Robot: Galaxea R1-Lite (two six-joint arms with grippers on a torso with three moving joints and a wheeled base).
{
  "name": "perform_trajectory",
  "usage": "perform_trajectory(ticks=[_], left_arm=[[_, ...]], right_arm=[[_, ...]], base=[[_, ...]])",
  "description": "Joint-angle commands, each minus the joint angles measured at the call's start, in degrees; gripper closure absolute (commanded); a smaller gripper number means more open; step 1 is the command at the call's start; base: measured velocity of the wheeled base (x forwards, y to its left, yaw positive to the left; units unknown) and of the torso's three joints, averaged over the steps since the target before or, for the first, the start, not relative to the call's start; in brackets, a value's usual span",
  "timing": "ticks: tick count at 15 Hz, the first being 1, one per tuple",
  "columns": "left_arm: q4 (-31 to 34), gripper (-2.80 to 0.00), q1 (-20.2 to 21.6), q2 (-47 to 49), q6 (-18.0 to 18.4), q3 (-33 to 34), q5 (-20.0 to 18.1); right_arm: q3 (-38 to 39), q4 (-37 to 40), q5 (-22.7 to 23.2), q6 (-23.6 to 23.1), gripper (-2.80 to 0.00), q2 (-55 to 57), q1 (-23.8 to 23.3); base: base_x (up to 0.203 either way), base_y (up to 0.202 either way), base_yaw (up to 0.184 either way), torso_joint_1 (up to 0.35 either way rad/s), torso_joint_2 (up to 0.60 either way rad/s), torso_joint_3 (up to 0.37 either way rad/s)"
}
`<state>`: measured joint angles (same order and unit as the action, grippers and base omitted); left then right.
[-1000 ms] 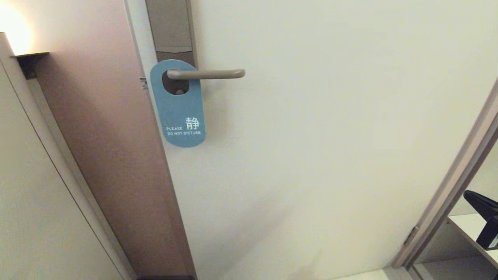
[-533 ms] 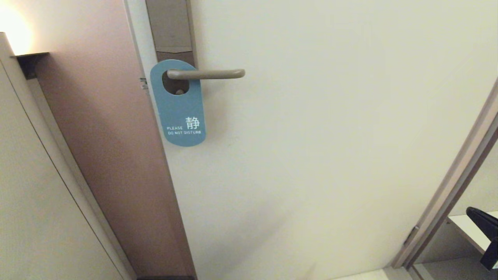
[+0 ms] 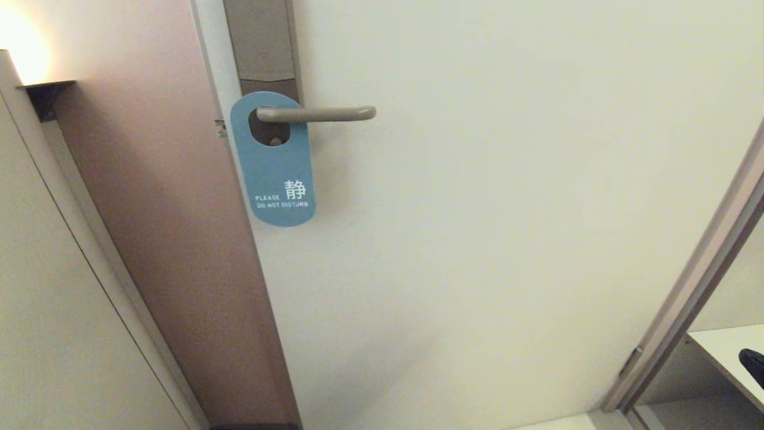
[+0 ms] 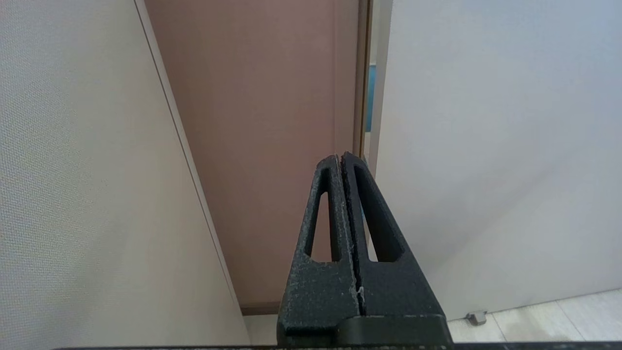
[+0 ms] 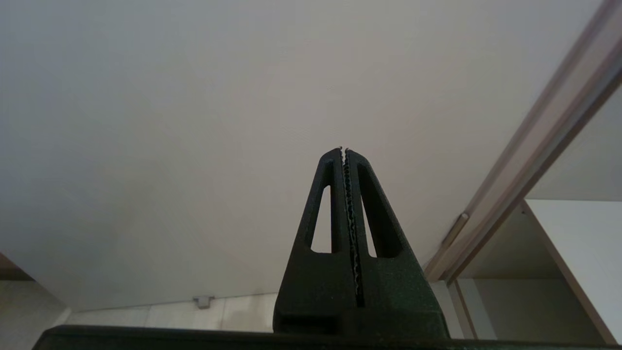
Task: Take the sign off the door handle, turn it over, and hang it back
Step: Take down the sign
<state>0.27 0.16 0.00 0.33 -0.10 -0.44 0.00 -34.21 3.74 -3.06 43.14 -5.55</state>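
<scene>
The sign (image 3: pixel 274 173) hangs on the door handle (image 3: pixel 322 113) through its oval hole, blue face outward with white "PLEASE DO NOT DISTURB". The handle is a slim beige lever on a tall brown-grey backplate (image 3: pixel 261 42), pointing right. My right gripper (image 5: pixel 344 149) is shut and empty, low and far to the right of the sign. Only a dark tip of the right gripper (image 3: pixel 753 364) shows at the head view's right edge. My left gripper (image 4: pixel 340 156) is shut and empty, low down facing the door's edge, and it is out of the head view.
The white door (image 3: pixel 507 209) fills the middle, with a brown frame panel (image 3: pixel 167 209) to its left. A lit wall lamp (image 3: pixel 24 54) is at far left. A white shelf (image 3: pixel 725 352) stands beyond the right jamb. A small doorstop (image 5: pixel 203 301) sits at floor level.
The right gripper has sunk down along the right edge of the head view until only its tip shows. The sign and handle have stayed put.
</scene>
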Motion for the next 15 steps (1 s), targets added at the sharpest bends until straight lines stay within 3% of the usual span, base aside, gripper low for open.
perform_trajectory(ticks=[1,4,8,12,15], left_arm=[[0.01,0.0,0.02,0.09,0.02,0.01,0.0],[0.0,0.0,0.02,0.0,0.02,0.01,0.0],[0.0,0.0,0.02,0.0,0.02,0.01,0.0],[0.0,0.0,0.02,0.09,0.02,0.01,0.0],[0.0,0.0,0.02,0.02,0.02,0.01,-0.03]], right_arm=[[0.0,4.49,-0.65,-0.05,0.0,-8.29,0.07],[0.0,13.85,-4.29,0.09,0.0,-15.22,1.22],[0.0,23.61,-5.03,0.09,0.0,-23.27,3.08],[0.0,30.11,-4.81,0.14,0.0,-29.78,4.1],[0.0,30.86,-3.92,0.24,0.0,-32.47,5.08]], base=[[0.0,0.0,0.0,0.0,0.0,0.0],[0.0,0.0,0.0,0.0,0.0,0.0],[0.0,0.0,0.0,0.0,0.0,0.0],[0.0,0.0,0.0,0.0,0.0,0.0],[0.0,0.0,0.0,0.0,0.0,0.0]])
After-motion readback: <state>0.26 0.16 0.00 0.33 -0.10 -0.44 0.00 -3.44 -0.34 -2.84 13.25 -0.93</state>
